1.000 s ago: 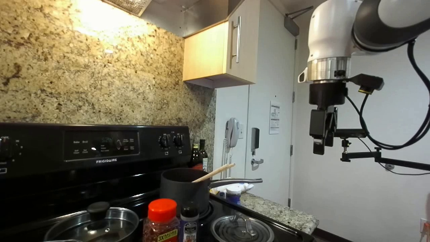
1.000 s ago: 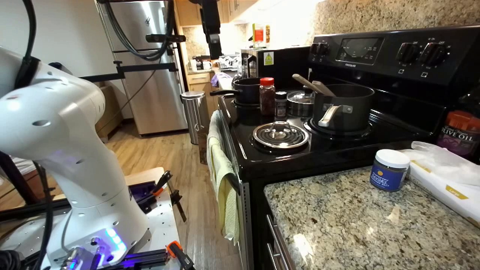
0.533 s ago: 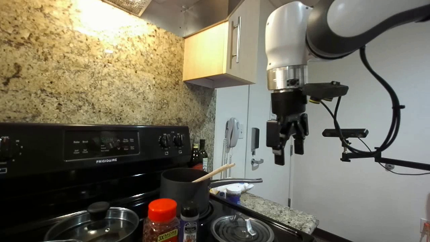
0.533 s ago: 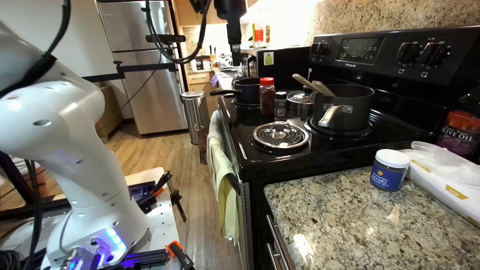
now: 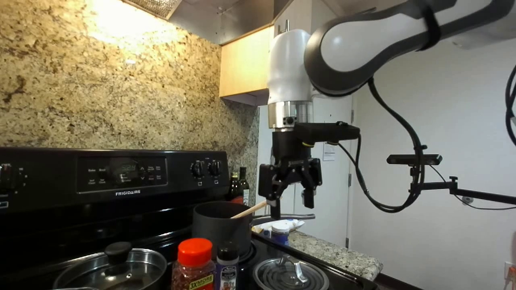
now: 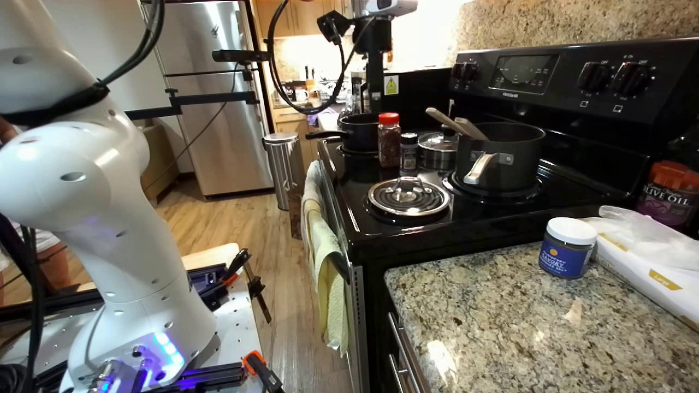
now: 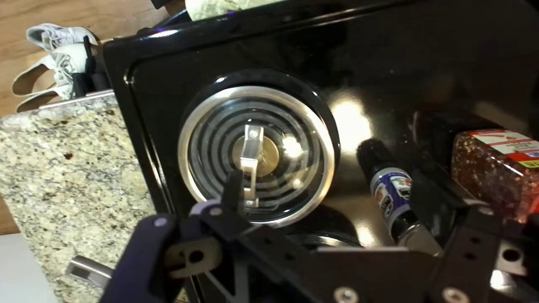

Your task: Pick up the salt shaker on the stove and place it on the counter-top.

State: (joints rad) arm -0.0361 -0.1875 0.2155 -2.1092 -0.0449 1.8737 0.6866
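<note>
The salt shaker is a slim bottle with a dark cap and purple-grey label, upright on the black stove [image 6: 491, 215]. The salt shaker shows in both exterior views [image 5: 227, 274] [image 6: 408, 154] and in the wrist view [image 7: 391, 193], where a finger hides part of its lower right side. My gripper [image 5: 292, 206] is open and empty, above the stove and higher than the shaker. In the wrist view its fingers [image 7: 332, 193] are spread, the right one overlapping the shaker's edge in the picture. The speckled counter-top [image 6: 491, 316] lies beside the stove; it also shows in the wrist view [image 7: 76, 168].
A wider jar with a red lid [image 5: 194, 266] stands right beside the shaker. A glass lid [image 7: 257, 155] covers the front burner. A dark pot [image 6: 502, 161] with wooden utensils and a jutting handle stands behind it. A blue jar [image 6: 568, 248] and a white box [image 6: 644, 278] are on the counter-top.
My arm has swung in over the stove and come lower, moving left in an exterior view. The wrist has turned, so both spread fingers now show. The shaker has not moved.
</note>
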